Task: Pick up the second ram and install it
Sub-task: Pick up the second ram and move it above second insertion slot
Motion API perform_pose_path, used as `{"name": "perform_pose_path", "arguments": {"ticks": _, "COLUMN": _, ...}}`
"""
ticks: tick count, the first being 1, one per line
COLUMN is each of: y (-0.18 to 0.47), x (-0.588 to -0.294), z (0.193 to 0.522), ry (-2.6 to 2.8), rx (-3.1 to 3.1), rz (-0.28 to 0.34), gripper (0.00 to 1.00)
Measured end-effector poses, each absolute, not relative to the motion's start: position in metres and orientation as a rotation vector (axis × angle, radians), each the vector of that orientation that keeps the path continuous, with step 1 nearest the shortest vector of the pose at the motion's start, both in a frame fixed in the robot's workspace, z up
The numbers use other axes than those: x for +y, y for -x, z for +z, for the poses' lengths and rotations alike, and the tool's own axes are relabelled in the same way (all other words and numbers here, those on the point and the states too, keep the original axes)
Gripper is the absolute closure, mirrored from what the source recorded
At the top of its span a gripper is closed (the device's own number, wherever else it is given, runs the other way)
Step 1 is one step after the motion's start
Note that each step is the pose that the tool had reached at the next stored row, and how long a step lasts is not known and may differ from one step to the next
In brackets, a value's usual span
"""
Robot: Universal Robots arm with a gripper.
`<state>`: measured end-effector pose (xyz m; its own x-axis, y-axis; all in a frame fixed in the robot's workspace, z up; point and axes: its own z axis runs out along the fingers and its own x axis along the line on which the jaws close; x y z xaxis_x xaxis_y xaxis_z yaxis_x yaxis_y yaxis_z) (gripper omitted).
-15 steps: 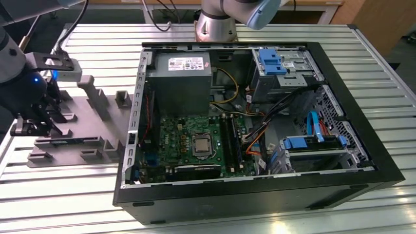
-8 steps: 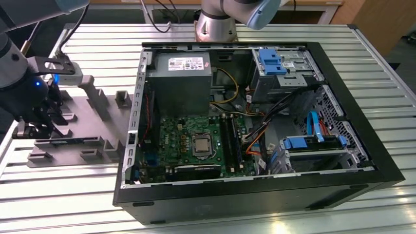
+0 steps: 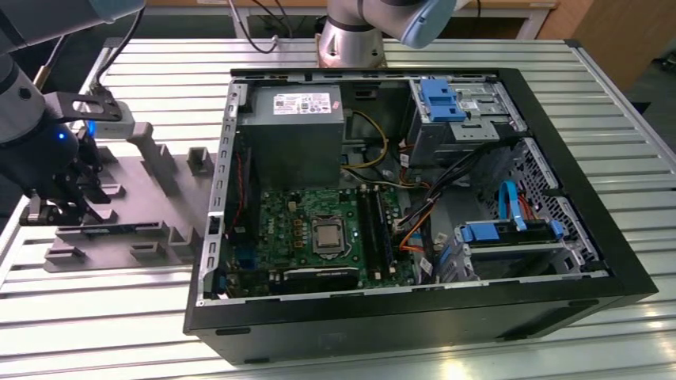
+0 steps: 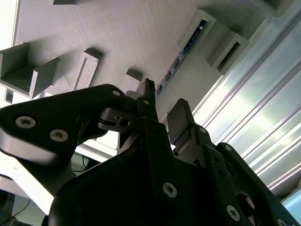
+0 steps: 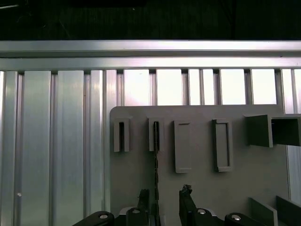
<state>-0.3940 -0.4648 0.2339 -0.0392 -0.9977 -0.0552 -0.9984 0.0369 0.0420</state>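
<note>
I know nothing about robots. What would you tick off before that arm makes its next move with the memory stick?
1. The second ram stands on edge in its slot in the gray holder: ok.
2. The gripper is lined up with the stick, which runs between its fingers: ok.
3. The fingers are open, not yet clamped on the stick: ok.
4. The computer case lies open with the motherboard exposed: ok.
5. One of the memory slots is free: cannot tell.
6. The orange cables lie clear of those slots: cannot tell.
</note>
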Motion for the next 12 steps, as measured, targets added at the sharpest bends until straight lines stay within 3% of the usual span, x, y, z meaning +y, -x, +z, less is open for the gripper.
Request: {"name": "perform_pose_path", "arguments": {"ticks": 12, "y": 0.396, "x": -0.466, "z": 0.218, "ry": 2.197, "rx": 2.229, "rz": 0.107, "gripper": 0.62}}
